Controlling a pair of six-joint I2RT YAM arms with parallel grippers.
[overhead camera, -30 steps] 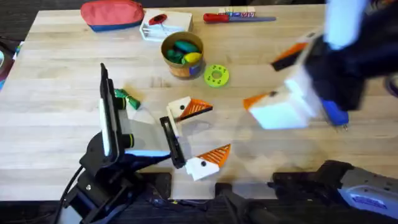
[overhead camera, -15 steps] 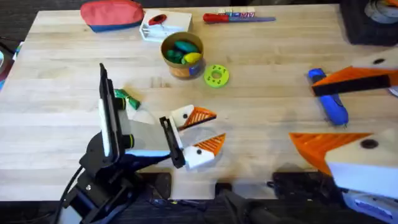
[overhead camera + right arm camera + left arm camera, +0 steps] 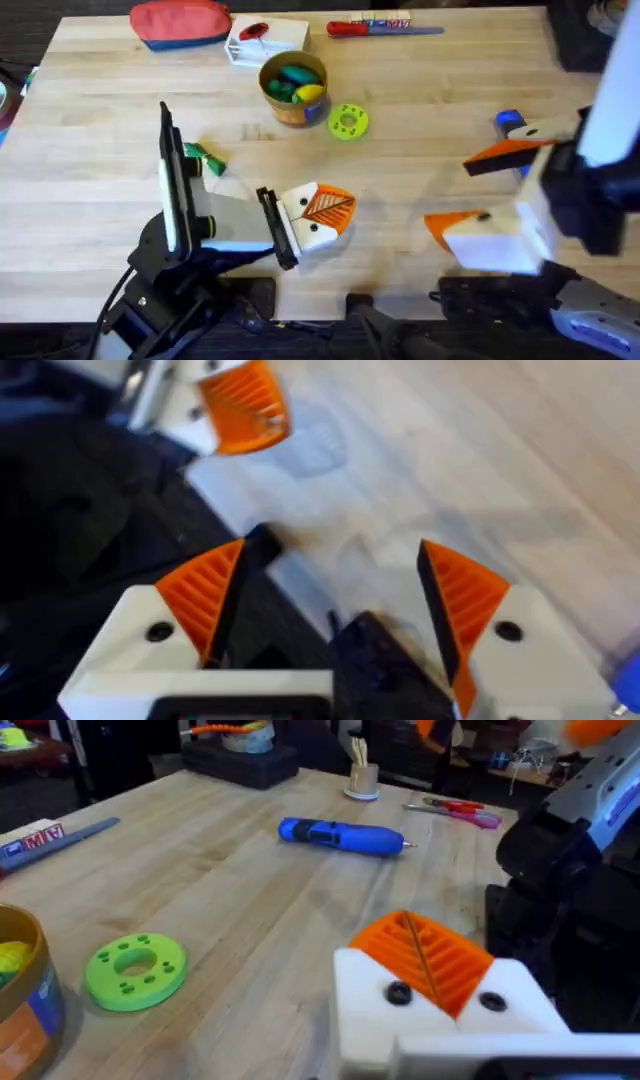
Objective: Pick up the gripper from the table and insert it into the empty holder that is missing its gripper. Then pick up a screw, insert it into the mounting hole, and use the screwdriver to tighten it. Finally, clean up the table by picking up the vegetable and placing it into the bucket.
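Observation:
My left gripper (image 3: 318, 212) is held well above the table's front middle, its white fingers shut so the orange ribbed pads (image 3: 425, 955) meet with nothing seen between them. My right gripper (image 3: 450, 193) hovers at the front right, open and empty (image 3: 335, 590). The blue screwdriver (image 3: 509, 122) lies behind it, partly covered, and shows whole in the left wrist view (image 3: 340, 835). The green vegetable (image 3: 203, 160) lies on the left beside the left arm. The tan bucket (image 3: 292, 90) stands at the back middle, holding green and yellow items. The loose gripper, holder and screw are out of view.
A green ring disc (image 3: 347, 122) lies right of the bucket. Along the far edge sit a red pouch (image 3: 180, 22), a white box (image 3: 265, 40) and a red-handled tool (image 3: 370, 28). Bare wood stretches between the two grippers.
The left gripper's fingers closed from wide apart to fully together. The right arm swung out to the right edge and came back left, now covering part of the screwdriver.

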